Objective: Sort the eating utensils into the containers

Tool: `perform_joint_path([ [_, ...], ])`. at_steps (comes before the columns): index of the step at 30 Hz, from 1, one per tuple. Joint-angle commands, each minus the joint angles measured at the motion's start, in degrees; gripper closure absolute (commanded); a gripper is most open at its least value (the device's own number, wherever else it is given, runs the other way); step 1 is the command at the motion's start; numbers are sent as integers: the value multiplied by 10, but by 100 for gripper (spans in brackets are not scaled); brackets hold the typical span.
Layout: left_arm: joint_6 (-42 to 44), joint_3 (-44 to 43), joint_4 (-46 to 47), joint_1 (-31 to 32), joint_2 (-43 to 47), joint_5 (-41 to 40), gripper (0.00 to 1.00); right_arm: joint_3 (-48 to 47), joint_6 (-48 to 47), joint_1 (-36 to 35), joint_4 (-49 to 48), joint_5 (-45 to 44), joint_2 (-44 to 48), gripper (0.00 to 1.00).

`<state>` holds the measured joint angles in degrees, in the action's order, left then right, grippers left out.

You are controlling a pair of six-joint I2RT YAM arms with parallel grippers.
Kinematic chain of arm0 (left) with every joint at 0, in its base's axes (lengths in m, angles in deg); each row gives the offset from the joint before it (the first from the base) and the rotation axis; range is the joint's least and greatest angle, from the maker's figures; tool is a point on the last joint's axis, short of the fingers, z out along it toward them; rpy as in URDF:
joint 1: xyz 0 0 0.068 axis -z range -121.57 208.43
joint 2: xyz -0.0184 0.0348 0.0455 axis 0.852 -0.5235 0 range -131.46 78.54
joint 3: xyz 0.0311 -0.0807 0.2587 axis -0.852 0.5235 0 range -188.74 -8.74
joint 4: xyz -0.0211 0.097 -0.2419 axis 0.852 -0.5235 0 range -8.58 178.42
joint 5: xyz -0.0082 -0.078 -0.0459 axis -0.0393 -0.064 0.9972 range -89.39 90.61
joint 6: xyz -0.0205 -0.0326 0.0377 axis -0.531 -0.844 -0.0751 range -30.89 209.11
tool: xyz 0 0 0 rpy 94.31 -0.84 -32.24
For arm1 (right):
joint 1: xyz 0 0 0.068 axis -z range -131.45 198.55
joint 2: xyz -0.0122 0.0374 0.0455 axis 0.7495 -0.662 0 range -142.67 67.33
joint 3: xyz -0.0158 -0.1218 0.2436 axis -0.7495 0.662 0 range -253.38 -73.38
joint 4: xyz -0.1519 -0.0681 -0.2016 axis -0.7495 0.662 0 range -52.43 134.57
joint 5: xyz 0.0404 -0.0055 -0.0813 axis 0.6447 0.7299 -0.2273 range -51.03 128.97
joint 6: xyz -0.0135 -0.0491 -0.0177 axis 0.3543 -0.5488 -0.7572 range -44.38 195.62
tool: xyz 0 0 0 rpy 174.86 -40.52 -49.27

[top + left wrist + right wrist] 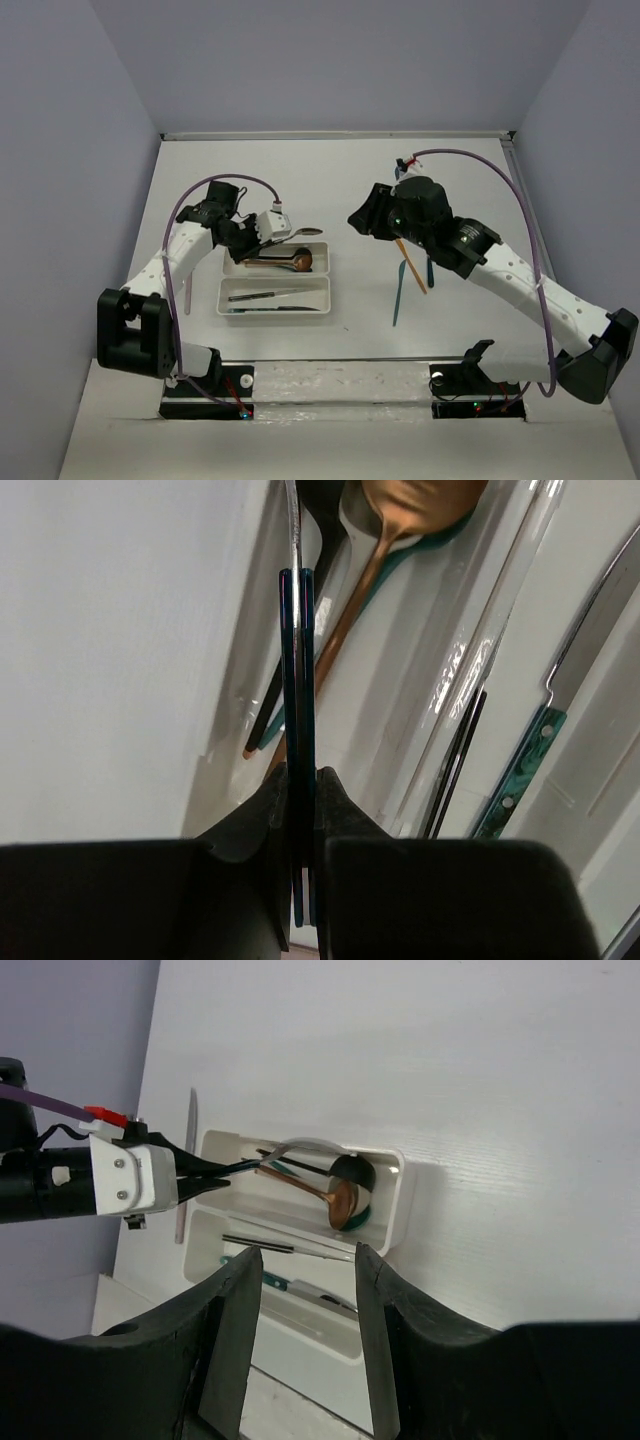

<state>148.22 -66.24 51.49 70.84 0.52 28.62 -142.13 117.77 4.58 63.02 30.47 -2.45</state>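
Two white containers lie side by side. The far container (322,250) holds a copper spoon (400,515) and a black spoon (325,520). The near container (325,298) holds a teal-handled knife (522,770) and a black-handled knife (458,765). My left gripper (262,236) (302,775) is shut on the dark blue handle of a silver spoon (298,670), held level over the far container with its bowl (312,232) past the far rim. My right gripper (360,220) (305,1260) hangs open and holds nothing, to the right of the containers. Loose on the table lie an orange utensil (411,266), a teal one (399,292) and a dark blue one (430,271).
The loose utensils lie under and just in front of the right arm's wrist. Purple cables (520,200) loop off both arms. Grey walls close the table on three sides. The arm bases (130,335) stand at the near edge.
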Motion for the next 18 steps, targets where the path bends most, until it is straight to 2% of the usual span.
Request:
perform_joint_path([
  [1,101,-14,-72,-13,-28,-7,100,17,-15,1,21,-31,4,52],
  [15,164,-46,-99,-13,-106,-38,100,14,-20,1,23,-20,-54,53],
  [17,171,-54,-99,-13,-115,-45,86,15,-22,1,24,-21,-60,53],
  [18,171,-58,-98,-13,-117,-44,83,15,-22,1,23,-22,-62,53],
])
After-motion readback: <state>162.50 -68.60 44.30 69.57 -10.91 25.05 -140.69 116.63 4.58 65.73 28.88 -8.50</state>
